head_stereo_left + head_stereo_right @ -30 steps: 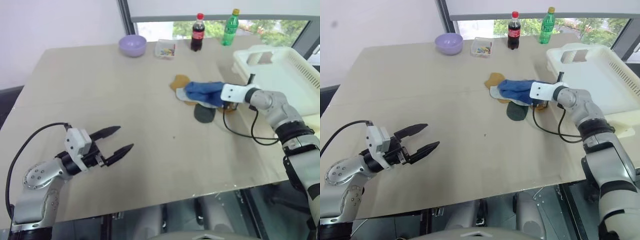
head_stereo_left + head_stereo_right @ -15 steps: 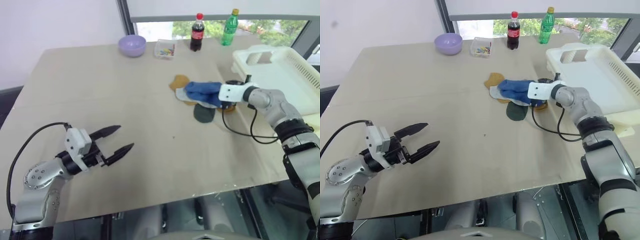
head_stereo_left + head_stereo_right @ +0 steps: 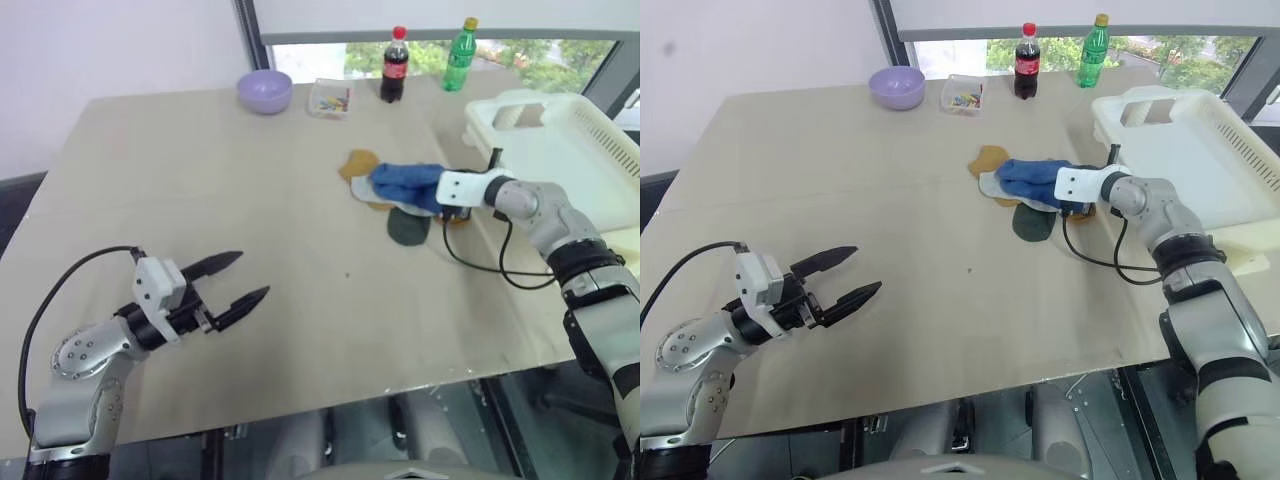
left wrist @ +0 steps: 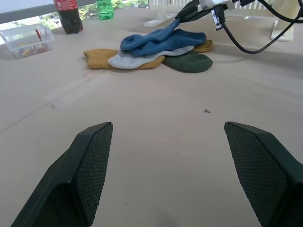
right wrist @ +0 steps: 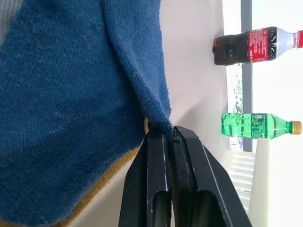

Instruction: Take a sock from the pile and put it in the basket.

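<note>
Since the earlier frames little has shifted: the right hand (image 5: 171, 135) stays at the edge of the pile (image 3: 400, 195); its fingers (image 5: 156, 189), which parted briefly, are pressed together again. The left hand (image 3: 240, 281) has kept its place, fingers spread wide, holding nothing.

Right hand: the fingertips pinch a fold at the edge of the blue sock (image 5: 71, 85). The rest of the sock lies ahead of the fingertips, draped over the pile. A mustard-yellow sock (image 5: 94, 189) lies beneath it, close against the fingers. A light grey sock (image 4: 130, 59) and a dark green sock (image 4: 189, 62) lie under the blue one, all resting on the table (image 3: 250, 200).

The basket (image 3: 570, 140), cream-white with slotted sides, stands just behind the right hand, at the table's edge. The pile lies well ahead of the left hand, across bare tabletop.

Labels: a dark cola bottle (image 5: 255, 45) carries a red label with white script, too small to read. A green bottle (image 5: 255, 125) beside it shows a green label, illegible.

Surface and room: pale beige tabletop. At its far edge stand a lilac bowl (image 3: 265, 90) and a small clear box (image 3: 331, 97) of coloured items. A window with foliage lies beyond.
</note>
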Robot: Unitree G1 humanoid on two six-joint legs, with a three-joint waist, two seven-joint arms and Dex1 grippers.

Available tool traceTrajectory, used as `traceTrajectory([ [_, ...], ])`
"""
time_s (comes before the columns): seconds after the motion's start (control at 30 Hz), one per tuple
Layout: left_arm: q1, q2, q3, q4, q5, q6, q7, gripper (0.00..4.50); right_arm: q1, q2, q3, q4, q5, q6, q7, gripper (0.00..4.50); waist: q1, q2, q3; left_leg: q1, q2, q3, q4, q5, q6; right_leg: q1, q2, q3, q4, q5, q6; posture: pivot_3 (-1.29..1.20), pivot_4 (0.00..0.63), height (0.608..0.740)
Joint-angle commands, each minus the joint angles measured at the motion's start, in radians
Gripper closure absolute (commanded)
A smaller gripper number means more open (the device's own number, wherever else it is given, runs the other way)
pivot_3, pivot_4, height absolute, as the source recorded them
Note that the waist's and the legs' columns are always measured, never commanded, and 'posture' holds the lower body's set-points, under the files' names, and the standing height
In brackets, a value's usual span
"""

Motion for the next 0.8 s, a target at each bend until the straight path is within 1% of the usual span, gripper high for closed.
traceTrajectory([
  [0.03,0.007,0.002,0.007,-0.007,0.002,-0.024,0.001,0.44,0.017,0.016,-0.045,-0.082,0.08,0.006,0.06,4.37,0.0,0.0,0.0,0.0,0.0,0.0,0.0,0.0,0.0,0.0,0.0,0.0,0.0,0.0,0.0,0.0,0.15,0.735],
  [0.13,0.008,0.004,0.009,-0.003,0.003,-0.026,-0.001,0.44,0.073,0.04,-0.07,-0.216,0.162,0.062,0.154,4.37,0.0,0.0,0.0,0.0,0.001,0.0,0.0,0.0,0.0,0.0,0.0,0.0,0.0,0.001,0.001,0.0,0.15,0.735],
  [0.17,0.008,0.004,0.009,-0.002,0.003,-0.026,-0.001,0.44,0.101,0.049,-0.075,-0.283,0.19,0.093,0.194,4.37,0.001,0.0,0.0,0.0,0.001,0.0,0.0,0.0,0.0,0.0,0.001,0.0,0.0,0.002,0.003,0.0,0.15,0.735],
  [0.33,0.011,0.007,0.011,-0.002,0.0,-0.026,-0.007,0.44,0.232,0.066,-0.069,-0.617,0.264,0.256,0.335,4.37,0.004,0.0,0.0,0.0,0.001,-0.001,0.0,0.0,0.0,0.0,0.0,-0.001,0.0,0.002,0.004,0.0,0.15,0.735],
  [0.5,-0.003,0.002,0.017,-0.004,-0.042,-0.007,-0.017,0.44,0.312,0.086,-0.056,-0.865,0.298,0.435,0.406,4.37,0.008,0.0,0.0,0.0,0.001,-0.002,0.001,0.0,0.0,0.0,0.0,-0.002,0.0,0.002,0.004,0.0,0.15,0.735],
  [0.6,-0.008,0.002,0.011,-0.009,-0.062,0.004,-0.023,0.44,0.35,0.119,-0.047,-1.024,0.371,0.563,0.462,4.37,0.009,0.0,0.0,0.0,0.001,-0.002,0.001,0.0,0.0,0.0,0.0,-0.002,0.001,0.002,0.004,0.0,0.15,0.735],
  [0.8,-0.013,0.004,0.004,-0.006,-0.063,0.007,-0.031,0.44,0.424,0.102,-0.01,-1.214,0.434,0.756,0.541,4.37,0.013,-0.001,-0.001,0.0,0.001,-0.002,0.001,0.0,0.0,0.0,0.001,-0.002,0.001,0.002,0.003,0.0,0.15,0.735],
])
